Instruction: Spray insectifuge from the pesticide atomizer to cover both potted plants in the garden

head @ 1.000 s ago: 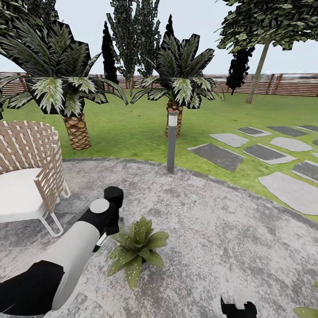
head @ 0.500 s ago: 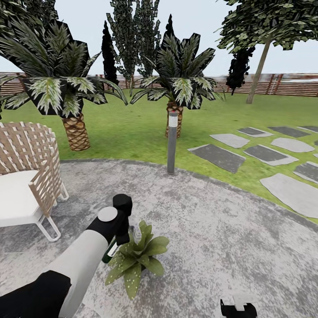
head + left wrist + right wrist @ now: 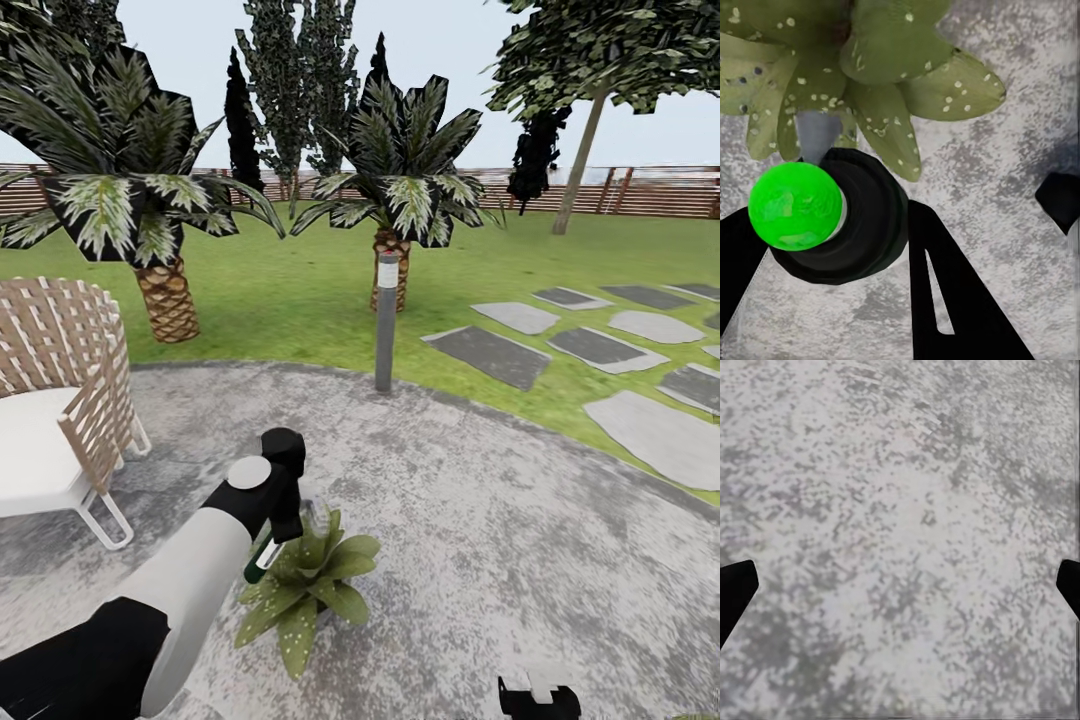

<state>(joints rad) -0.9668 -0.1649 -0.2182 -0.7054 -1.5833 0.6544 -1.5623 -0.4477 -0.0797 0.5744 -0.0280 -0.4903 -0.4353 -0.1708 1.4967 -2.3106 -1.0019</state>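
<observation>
- The garden's round grey paved area took up most of the foreground, with lawn, palms and a slatted fence behind.
- A wicker chair sat off to the left.
- One potted plant was right under the left arm, its leaves dotted with white specks.
- The left gripper was clamped on the pesticide atomizer, right above that plant.
- The right gripper hung over bare paving, fingers spread wide, holding nothing.
</observation>
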